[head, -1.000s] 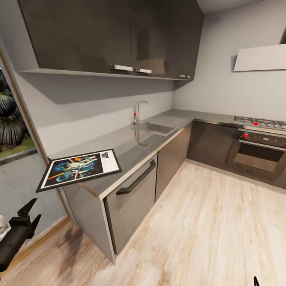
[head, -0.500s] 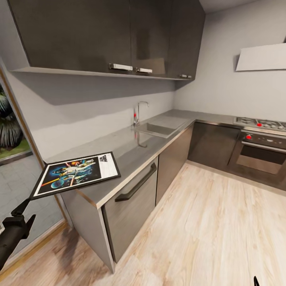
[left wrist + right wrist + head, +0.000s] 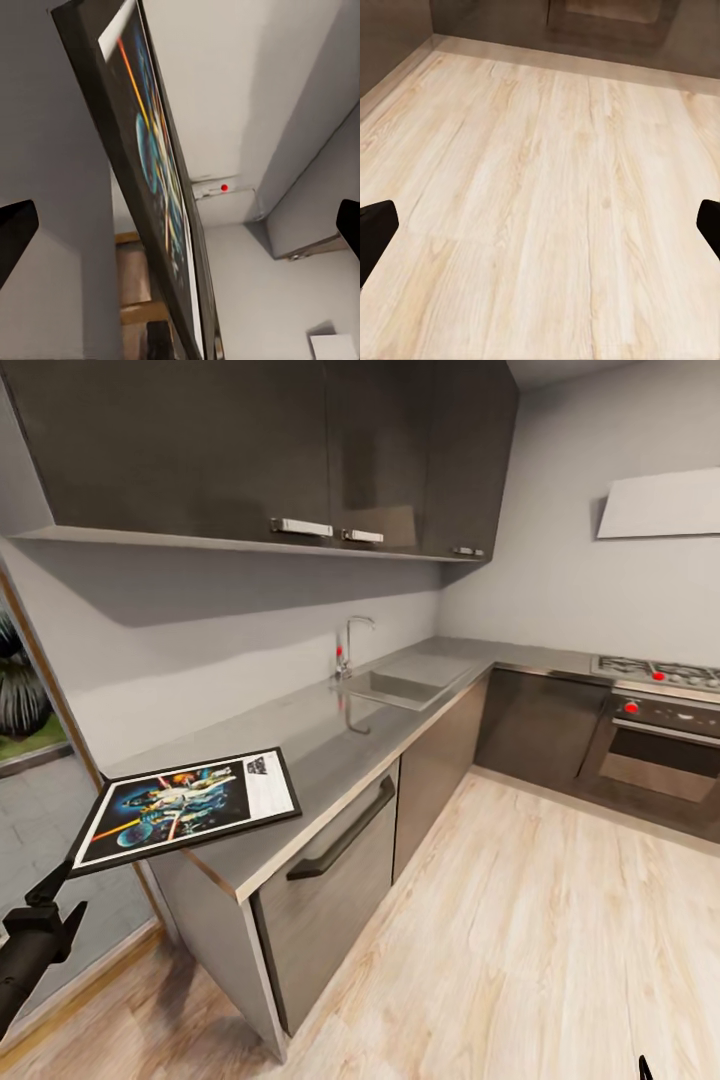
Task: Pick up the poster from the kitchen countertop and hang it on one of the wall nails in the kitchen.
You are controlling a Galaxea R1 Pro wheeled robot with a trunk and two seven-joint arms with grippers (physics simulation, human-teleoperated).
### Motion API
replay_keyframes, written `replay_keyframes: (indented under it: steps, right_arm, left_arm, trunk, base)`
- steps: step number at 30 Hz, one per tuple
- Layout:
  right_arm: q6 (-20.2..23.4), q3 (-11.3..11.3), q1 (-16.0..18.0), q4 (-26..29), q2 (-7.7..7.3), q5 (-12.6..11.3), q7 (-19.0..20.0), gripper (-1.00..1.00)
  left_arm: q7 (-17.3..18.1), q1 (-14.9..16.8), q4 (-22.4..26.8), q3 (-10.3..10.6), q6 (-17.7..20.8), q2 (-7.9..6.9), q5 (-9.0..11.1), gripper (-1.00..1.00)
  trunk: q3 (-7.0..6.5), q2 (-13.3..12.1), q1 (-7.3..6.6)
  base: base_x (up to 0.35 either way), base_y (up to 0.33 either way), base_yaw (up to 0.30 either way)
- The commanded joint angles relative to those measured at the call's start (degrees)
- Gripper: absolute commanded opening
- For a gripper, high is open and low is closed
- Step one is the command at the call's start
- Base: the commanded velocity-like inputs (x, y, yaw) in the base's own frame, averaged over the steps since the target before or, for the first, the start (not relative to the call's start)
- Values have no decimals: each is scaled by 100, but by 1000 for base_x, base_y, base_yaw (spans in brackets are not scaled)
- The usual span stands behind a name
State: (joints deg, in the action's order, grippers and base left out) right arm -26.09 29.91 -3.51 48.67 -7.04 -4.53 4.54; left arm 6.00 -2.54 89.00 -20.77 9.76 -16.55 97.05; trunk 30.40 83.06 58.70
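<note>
Left wrist view is showing the left gripper [image 3: 180, 225] spread wide, fingers [image 3: 15, 225] gripping nothing, below the poster [image 3: 154, 195]. The poster [image 3: 185, 805] is lying on the countertop [image 3: 330, 735], overhanging its end, well apart from the sink [image 3: 385, 685] and tap [image 3: 347, 645]. The right gripper [image 3: 540, 229] is gaping over bare wooden floor [image 3: 547, 187].
</note>
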Motion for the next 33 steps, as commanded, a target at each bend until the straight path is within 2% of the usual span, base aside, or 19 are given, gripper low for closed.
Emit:
replay_keyframes:
  steps: [1,28,33]
  right_arm:
    - [-10,6,0,2,1,-48,47,100]
    - [-10,-3,0,-7,1,-48,47,100]
    - [-10,-3,0,-7,1,-48,47,100]
  left_arm:
    - [13,-1,-1,-7,35,0,60,100]
    - [22,-1,-23,-37,35,-7,61,100]
    - [24,-1,-37,-172,35,-14,61,100]
  trunk:
    - [3,2,2]
    - [3,2,2]
    - [3,2,2]
  base:
    - [150,0,0]
    - [80,0,0]
    - [3,0,0]
